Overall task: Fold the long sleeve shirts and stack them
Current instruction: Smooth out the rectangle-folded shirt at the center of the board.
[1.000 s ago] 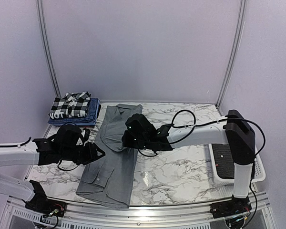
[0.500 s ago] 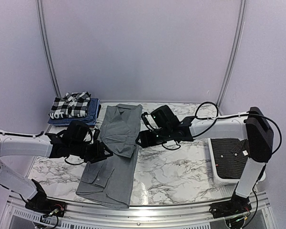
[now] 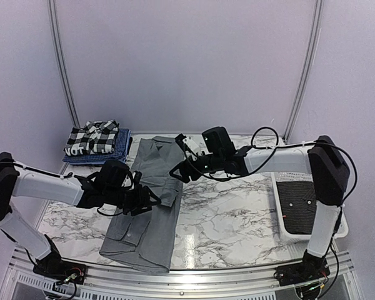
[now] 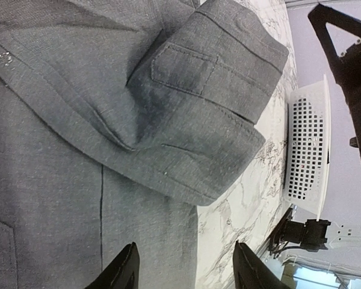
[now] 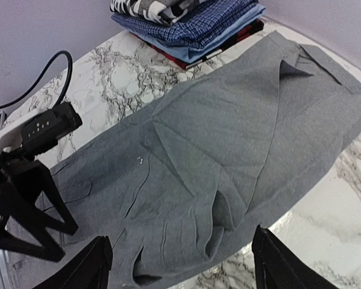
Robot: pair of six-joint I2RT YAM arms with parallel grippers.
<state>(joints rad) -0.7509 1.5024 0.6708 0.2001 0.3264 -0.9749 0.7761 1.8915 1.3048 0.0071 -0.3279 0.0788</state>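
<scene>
The mid-grey shirt (image 3: 151, 206) lies lengthwise on the marble table, one sleeve folded across its front with the cuff (image 4: 204, 114) on top. My left gripper (image 3: 147, 200) is open and empty, low over the shirt's middle (image 4: 60, 180) beside the cuff. My right gripper (image 3: 178, 172) is open and empty above the shirt's right edge (image 5: 228, 138). The checked shirt (image 3: 92, 137) lies folded on the blue shirt (image 3: 112, 152) at the back left. The dark charcoal shirt (image 3: 298, 206) lies in the basket.
The white slatted basket (image 3: 337, 228) stands at the right table edge and shows in the left wrist view (image 4: 307, 150). The folded stack (image 5: 186, 18) lies just left of the grey shirt's collar. The left gripper body (image 5: 24, 180) shows in the right wrist view.
My left gripper has moved right, onto the middle of the grey shirt. My right gripper drew back right off the shirt, then came back to its right edge, now open.
</scene>
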